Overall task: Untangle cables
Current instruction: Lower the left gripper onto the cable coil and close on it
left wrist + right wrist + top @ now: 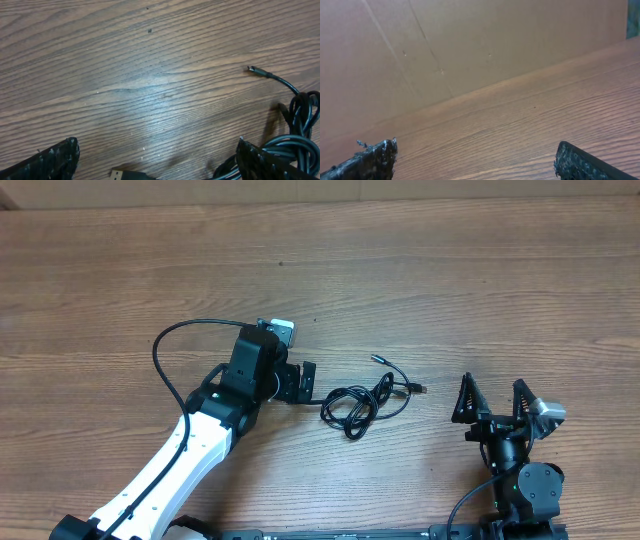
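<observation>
Cables (360,405), a light, limp knot on the table (400,260) just beside the wide-spread left gripper (305,383), seem easiest pinched near a free plug end (420,388); right gripper (493,398), also spread, sits well apart.

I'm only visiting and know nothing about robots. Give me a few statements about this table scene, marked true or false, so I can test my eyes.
1. The thin black cables lie in a tangled bundle on the brown wooden table. True.
2. The left gripper is clamped on the bundle. False: its jaws stand open beside the bundle, gripping nothing.
3. The right gripper is open and empty. True.
4. The right gripper is nearer the cables than the left one. False: the left one is right next to them; the right one sits apart.
5. A small plug end sticks out of the bundle. True.
</observation>
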{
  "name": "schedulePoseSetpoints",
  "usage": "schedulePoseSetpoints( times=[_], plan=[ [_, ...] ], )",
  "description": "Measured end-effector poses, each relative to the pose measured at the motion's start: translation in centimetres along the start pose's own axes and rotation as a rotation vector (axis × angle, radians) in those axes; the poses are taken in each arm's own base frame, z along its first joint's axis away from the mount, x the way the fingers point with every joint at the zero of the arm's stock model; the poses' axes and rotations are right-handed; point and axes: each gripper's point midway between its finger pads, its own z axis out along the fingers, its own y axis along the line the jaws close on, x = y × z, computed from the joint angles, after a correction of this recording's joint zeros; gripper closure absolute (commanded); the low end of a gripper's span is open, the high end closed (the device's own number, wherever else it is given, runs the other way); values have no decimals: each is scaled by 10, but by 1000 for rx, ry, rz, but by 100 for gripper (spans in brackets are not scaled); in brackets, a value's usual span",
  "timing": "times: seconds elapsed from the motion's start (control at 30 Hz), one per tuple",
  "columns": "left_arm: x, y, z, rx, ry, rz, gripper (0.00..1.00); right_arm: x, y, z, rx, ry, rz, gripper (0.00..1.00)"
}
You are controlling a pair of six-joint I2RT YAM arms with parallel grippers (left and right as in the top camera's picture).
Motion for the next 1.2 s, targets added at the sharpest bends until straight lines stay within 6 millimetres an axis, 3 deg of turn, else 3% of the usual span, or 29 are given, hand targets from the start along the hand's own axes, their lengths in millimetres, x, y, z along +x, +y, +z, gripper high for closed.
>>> schedulePoseSetpoints(
  times=[0.77, 1.0, 1.2],
  plan=[
    [28, 0, -2, 12, 119, -7, 0, 0, 0, 0, 0, 0, 0, 0],
    [51, -17, -7, 112, 221, -24, 0, 0, 0, 0, 0, 0, 0, 0],
    [54, -37, -10, 207, 237, -15, 0, 0, 0, 0, 0, 0, 0, 0]
  ],
)
